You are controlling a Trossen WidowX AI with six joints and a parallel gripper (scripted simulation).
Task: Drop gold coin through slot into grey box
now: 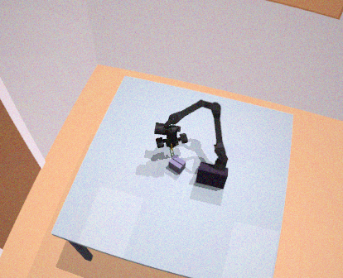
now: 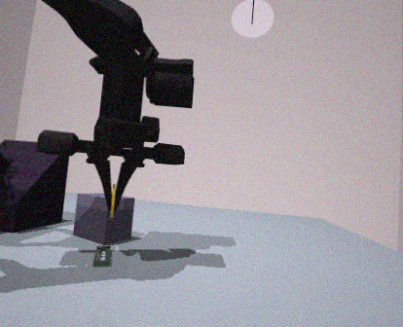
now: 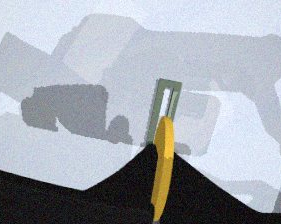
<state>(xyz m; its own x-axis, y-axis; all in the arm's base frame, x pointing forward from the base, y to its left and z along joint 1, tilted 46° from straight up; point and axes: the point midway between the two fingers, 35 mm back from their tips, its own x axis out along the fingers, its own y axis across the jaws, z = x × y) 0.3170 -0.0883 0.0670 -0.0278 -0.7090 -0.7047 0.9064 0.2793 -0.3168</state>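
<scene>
My gripper (image 2: 114, 192) (image 3: 156, 152) (image 1: 171, 150) is shut on the thin gold coin (image 2: 113, 200) (image 3: 163, 165), which hangs edge-on between the fingertips, lifted clear of the table. The dark-green holder (image 2: 101, 256) (image 3: 165, 108) lies empty on the table below, a little in front of the coin. The grey box (image 2: 103, 218) (image 1: 176, 165) stands just behind and beside the held coin in the exterior view. Its slot is not visible from here.
The arm's dark base block (image 1: 211, 175) (image 2: 22, 185) stands to the right of the box in the top view. The pale blue table top (image 1: 160, 232) extends around, with the orange floor beyond it.
</scene>
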